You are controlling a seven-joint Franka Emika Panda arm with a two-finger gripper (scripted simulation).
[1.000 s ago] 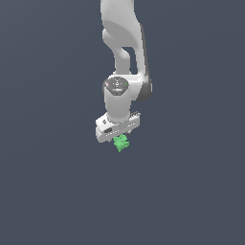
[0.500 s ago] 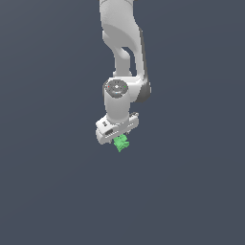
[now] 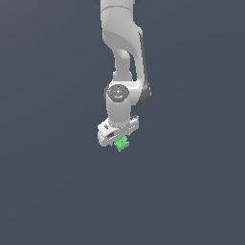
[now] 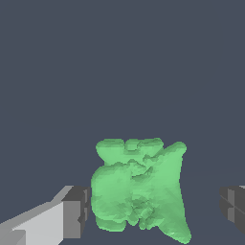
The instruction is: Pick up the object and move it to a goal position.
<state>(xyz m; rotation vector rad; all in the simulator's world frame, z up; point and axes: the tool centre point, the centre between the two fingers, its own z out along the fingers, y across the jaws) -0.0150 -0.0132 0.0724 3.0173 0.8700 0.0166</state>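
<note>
Holding state: the gripper (image 3: 121,143) is spread; in the wrist view 1 finger (image 4: 76,210) stands just beside the object (image 4: 139,191), the other finger is well apart.
Object place: the green lumpy piece sits between the fingers, low in the centre of the wrist frame; in the exterior view it shows just under the white hand, near the frame centre.
Handling guess: small, probably light and stiff; the jagged surface may slip.
Where to grip: across its 2 flatter flanks, at the thick middle.

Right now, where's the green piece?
In the exterior view, the green piece sits near centre, directly under the gripper; the wrist view shows it between the fingers, nearer one.
</note>
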